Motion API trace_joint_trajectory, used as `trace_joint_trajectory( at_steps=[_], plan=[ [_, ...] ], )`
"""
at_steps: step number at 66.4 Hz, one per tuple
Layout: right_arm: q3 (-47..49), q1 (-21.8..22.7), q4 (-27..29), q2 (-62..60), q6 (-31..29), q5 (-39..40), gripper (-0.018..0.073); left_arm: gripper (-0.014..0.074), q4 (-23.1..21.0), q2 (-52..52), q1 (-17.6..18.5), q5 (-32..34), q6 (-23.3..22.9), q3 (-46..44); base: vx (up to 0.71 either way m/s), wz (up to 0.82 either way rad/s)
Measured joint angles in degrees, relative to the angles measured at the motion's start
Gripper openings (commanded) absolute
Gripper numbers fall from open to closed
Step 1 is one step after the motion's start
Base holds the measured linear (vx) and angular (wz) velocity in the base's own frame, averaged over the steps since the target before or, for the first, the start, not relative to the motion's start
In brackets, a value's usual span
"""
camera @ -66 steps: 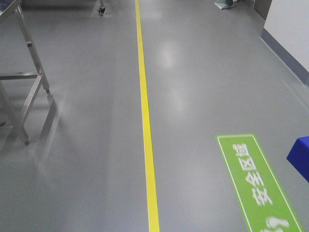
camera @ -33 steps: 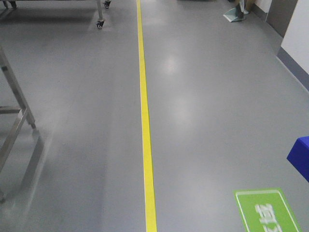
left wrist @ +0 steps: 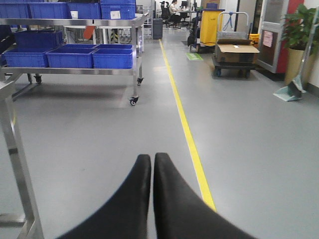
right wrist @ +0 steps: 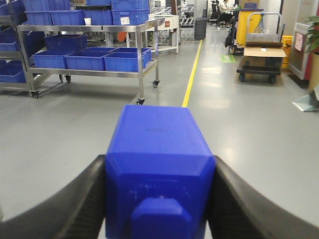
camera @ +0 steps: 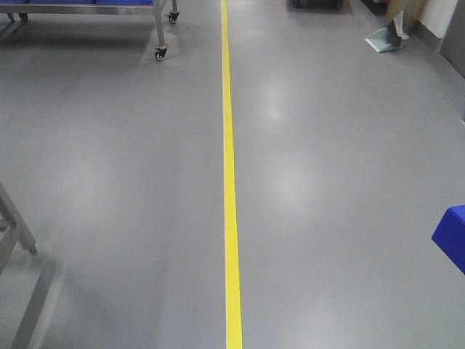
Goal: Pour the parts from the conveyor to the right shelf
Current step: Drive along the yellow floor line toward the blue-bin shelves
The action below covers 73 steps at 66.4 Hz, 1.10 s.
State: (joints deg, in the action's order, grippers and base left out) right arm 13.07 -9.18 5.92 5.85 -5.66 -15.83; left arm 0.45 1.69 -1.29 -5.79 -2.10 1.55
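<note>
Left gripper has its jaws pressed right together, black fingers touching along their length and pointing forward. Right gripper has its jaws clamped on a blue bin, one finger against each side.

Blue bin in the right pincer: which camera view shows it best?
The right wrist view: the blue bin fills the frame's centre, clamped in the right pincer. The front-facing view catches only its corner at the right edge. The left wrist view misses it, showing just the shut left pincer.
</note>
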Motion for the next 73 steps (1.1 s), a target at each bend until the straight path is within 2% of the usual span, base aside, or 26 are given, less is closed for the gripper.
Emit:
trace_joint_trajectory(
  at_steps=[53, 73],
  plan=[
    [0.00, 0.00, 0.00, 0.00, 0.00, -0.03, -0.0005, -0.0006, 0.00, 0.00, 0.00, 0.00, 0.00, 0.00, 0.89, 0.05],
    [0.00, 0.00, 0.00, 0.00, 0.00, -0.03, -0.0005, -0.0006, 0.00, 0.00, 0.00, 0.00, 0.00, 0.00, 0.76, 0.24]
  ],
)
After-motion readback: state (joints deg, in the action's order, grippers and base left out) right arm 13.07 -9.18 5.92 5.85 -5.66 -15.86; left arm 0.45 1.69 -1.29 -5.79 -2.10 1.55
